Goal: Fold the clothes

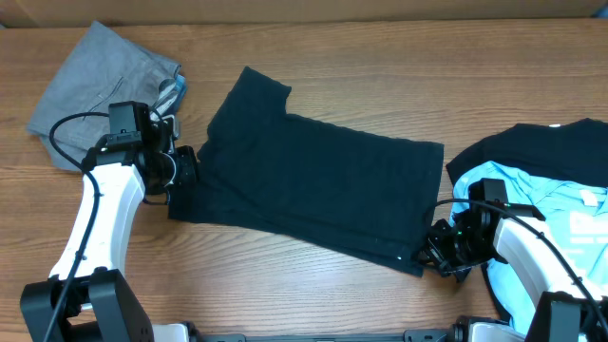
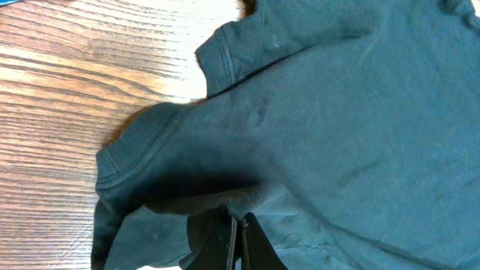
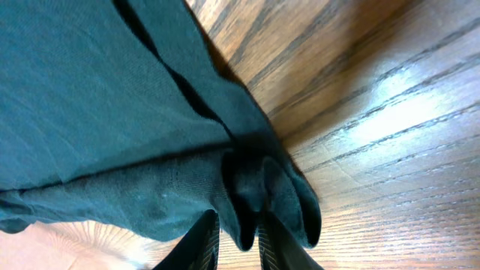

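A dark navy T-shirt [image 1: 323, 180] lies spread across the middle of the table, a sleeve pointing to the far left. My left gripper [image 1: 186, 169] sits at the shirt's left edge. In the left wrist view it [image 2: 238, 229] is shut on a raised fold of the navy cloth [image 2: 337, 112], below the collar. My right gripper [image 1: 433, 250] is at the shirt's near right corner. In the right wrist view its fingers [image 3: 240, 241] are pressed onto a bunched corner of the shirt [image 3: 97, 97] that hangs between them.
A grey garment [image 1: 95, 85] lies crumpled at the far left, just behind my left arm. At the right edge a light-blue printed tee [image 1: 541, 223] lies on a black garment [image 1: 556, 147], under my right arm. Bare wood shows along the front.
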